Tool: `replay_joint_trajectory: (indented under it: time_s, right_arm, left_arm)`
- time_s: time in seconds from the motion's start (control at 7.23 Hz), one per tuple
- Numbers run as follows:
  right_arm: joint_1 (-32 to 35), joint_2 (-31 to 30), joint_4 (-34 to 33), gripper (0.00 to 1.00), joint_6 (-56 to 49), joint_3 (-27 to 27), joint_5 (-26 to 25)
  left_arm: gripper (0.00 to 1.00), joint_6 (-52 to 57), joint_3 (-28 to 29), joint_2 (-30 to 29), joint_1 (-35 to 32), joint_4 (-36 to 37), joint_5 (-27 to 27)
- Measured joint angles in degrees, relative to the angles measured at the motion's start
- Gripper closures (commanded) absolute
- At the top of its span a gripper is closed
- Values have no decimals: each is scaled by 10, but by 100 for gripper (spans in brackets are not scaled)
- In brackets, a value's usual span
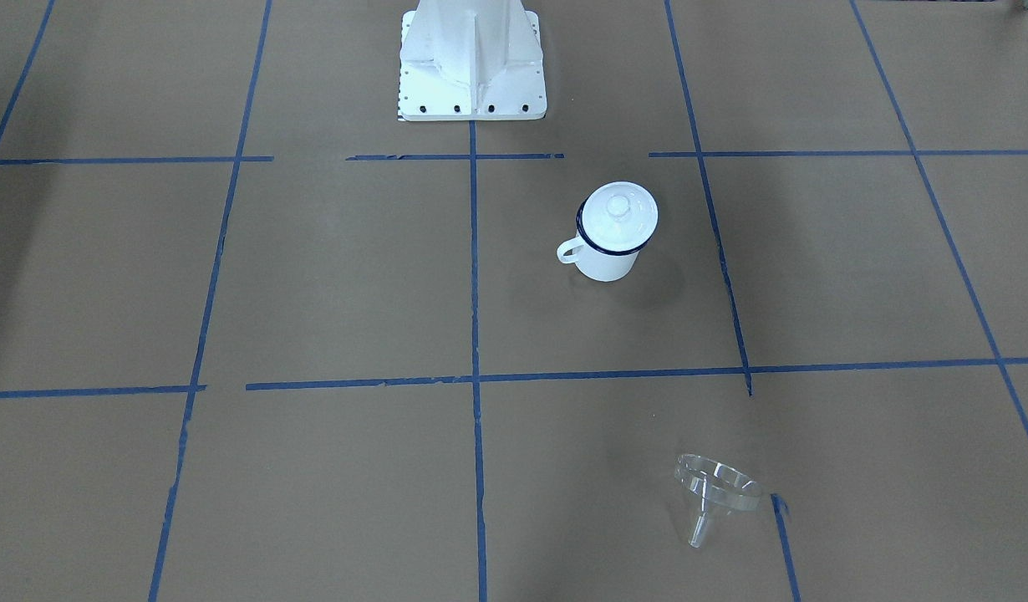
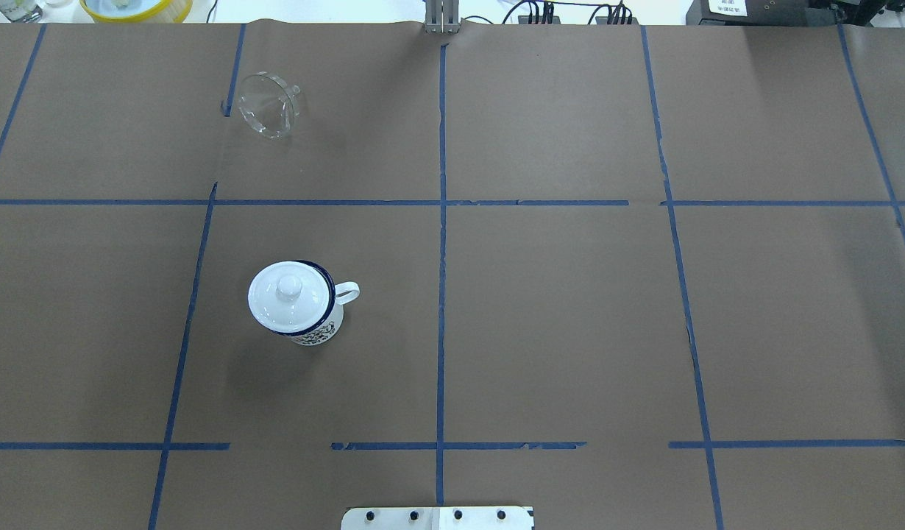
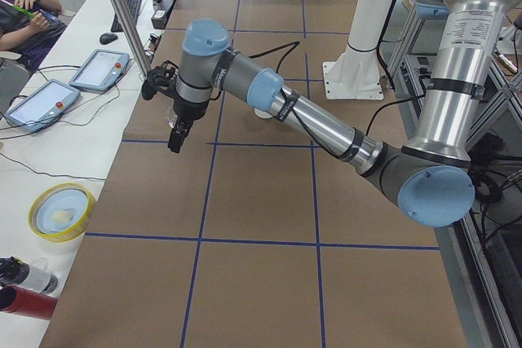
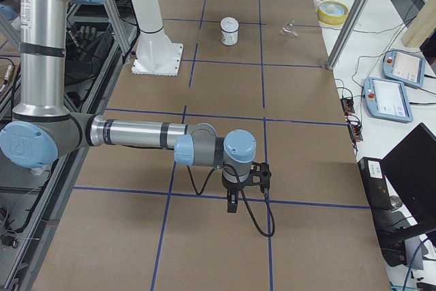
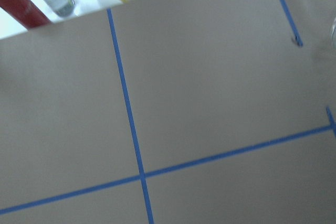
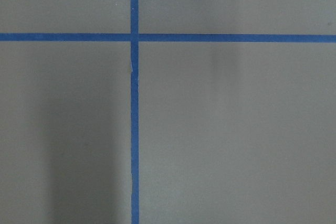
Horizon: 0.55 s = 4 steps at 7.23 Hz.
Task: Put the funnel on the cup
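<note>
White enamel sits nearest the robot's base: the cup [image 1: 610,263] stands upright on the left half of the table [image 2: 570,309], handle turned towards the centre line. A knobbed lid [image 1: 618,213] covers its mouth. Farther out, well apart from the cup and close to the far edge, the clear funnel [image 2: 267,105] lies tipped on its side.

The left gripper [image 3: 175,140] hangs fingers-down above that far left region, touching nothing. It shows only in a side view, so I cannot tell whether its fingers are spread or pressed together. The same goes for the right gripper [image 4: 232,204], which hovers over bare paper well away at the table's other end.

The reach for the funnel looks like the left arm's job. A good grasp would come down on the raised part of the rim, one finger inside the wall and one outside (light, slick plastic probably skids if nudged sideways). The lid blocks the cup's mouth, so the spout likely cannot seat until it is lifted off.
</note>
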Motion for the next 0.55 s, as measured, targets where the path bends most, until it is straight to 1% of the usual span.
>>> replay_joint_trajectory:
  time_s: [0.14, 0.28, 0.41, 0.55]
  right_arm:
    - [0, 0, 0, 0, 0, 0, 0]
    - [0, 0, 0, 0, 0, 0, 0]
    - [0, 0, 0, 0, 0, 0, 0]
    - [0, 0, 0, 0, 0, 0, 0]
  left_arm:
    - [0, -55, -29, -12, 22, -3, 1]
    - [0, -97, -56, -16, 70, -5, -7]
    - [0, -161, -73, -23, 132, -6, -14]
    - [0, -243, -89, -33, 196, -1, 2]
